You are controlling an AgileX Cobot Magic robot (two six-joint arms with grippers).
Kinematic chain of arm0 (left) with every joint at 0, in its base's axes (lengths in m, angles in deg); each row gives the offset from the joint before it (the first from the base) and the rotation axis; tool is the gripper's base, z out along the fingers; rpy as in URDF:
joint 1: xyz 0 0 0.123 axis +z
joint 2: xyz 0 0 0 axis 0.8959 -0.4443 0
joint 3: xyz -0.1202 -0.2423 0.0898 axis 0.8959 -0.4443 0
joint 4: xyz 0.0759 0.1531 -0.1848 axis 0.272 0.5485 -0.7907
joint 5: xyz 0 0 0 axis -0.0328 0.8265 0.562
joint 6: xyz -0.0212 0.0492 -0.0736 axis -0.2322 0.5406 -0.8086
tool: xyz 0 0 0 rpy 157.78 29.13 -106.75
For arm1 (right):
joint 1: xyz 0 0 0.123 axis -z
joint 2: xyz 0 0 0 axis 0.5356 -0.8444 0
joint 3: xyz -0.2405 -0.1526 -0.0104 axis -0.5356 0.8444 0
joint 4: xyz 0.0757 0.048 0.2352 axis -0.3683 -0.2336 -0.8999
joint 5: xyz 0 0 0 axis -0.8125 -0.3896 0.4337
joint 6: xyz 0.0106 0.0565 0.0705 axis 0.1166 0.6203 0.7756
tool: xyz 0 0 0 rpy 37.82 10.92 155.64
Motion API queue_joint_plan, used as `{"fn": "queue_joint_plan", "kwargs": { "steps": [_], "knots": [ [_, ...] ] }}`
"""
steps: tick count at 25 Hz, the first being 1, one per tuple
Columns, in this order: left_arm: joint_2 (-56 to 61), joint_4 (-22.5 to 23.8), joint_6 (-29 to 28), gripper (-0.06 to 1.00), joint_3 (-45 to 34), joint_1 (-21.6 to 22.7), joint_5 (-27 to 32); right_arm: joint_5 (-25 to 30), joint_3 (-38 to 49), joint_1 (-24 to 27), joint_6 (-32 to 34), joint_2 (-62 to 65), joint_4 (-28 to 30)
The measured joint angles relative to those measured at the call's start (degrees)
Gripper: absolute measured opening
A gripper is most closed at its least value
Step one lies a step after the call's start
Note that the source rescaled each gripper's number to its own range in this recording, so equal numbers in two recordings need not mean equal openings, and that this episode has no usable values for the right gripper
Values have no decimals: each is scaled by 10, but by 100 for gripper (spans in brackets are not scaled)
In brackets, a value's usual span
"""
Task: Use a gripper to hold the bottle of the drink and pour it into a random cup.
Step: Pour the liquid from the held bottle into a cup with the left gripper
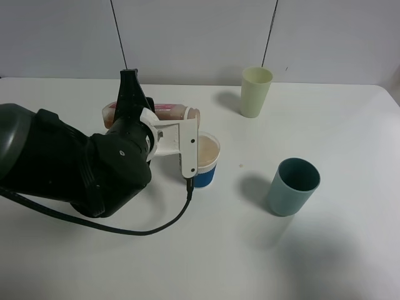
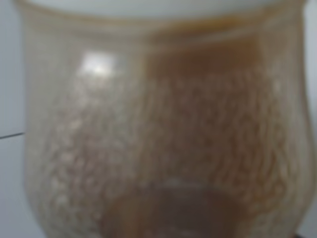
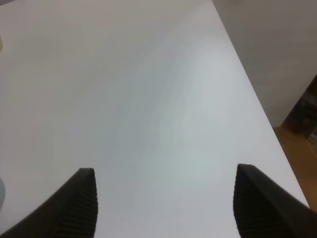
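In the exterior high view my left gripper [image 1: 132, 102] is shut on the bottle [image 1: 170, 113], which lies tipped on its side with its neck pointing right over the cup [image 1: 205, 169]. The cup has a white upper band and a blue lower band and holds pale brown drink [image 1: 207, 149]. In the left wrist view the bottle [image 2: 163, 124] fills the frame, blurred, with brown liquid [image 2: 173, 213] and foamy streaks inside. My right gripper [image 3: 166, 198] is open and empty above bare white table; it is out of the exterior high view.
A tall pale green cup [image 1: 256, 92] stands at the back right. A teal cup [image 1: 293, 185] stands to the right of the blue-banded cup. A black cable [image 1: 156, 228] trails from the left arm. The table's edge [image 3: 247, 94] runs beside the right gripper.
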Motion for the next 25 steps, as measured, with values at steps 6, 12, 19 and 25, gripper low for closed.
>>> {"fn": "queue_joint_plan", "kwargs": {
  "steps": [6,12,19,25],
  "knots": [
    [0,4,7,0,0,0,14,0,0,0,0,0,0],
    [0,6,7,0,0,0,32,0,0,0,0,0,0],
    [0,7,7,0,0,0,37,0,0,0,0,0,0],
    [0,8,24,0,0,0,37,0,0,0,0,0,0]
  ]
}}
